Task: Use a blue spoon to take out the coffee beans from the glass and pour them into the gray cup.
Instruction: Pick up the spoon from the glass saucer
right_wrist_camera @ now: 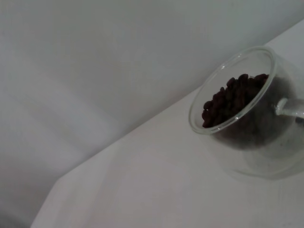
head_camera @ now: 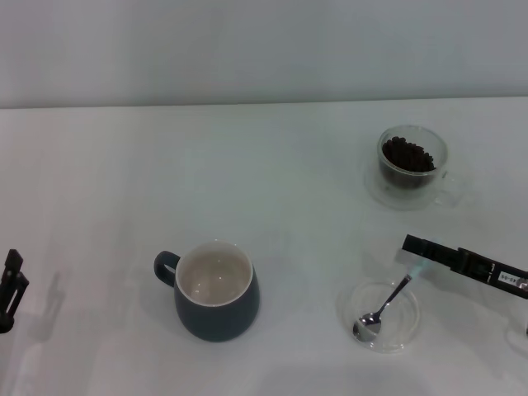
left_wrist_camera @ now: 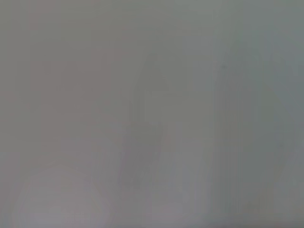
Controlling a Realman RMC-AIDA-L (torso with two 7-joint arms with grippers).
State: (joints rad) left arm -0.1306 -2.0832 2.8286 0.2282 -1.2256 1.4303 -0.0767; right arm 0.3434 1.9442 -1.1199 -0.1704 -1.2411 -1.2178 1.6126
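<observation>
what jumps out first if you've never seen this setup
The dark gray cup stands out most, near the front middle of the white table, its cream inside bare. At the far right the glass is heaped with near-black coffee beans. In front of it the blue spoon rests its bowl in a flat clear dish, with the right gripper at its handle; the left gripper sits at the table's left edge.

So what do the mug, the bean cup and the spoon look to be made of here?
The gray cup looks like glazed ceramic: opaque blue-gray outside, smooth cream inside. The glass is clear glass, or possibly clear plastic; the coffee beans show through its wall. The blue spoon has a shiny, reflective bowl and neck, likely metal; its pale handle sits under the right claw, so its material is unclear.
</observation>
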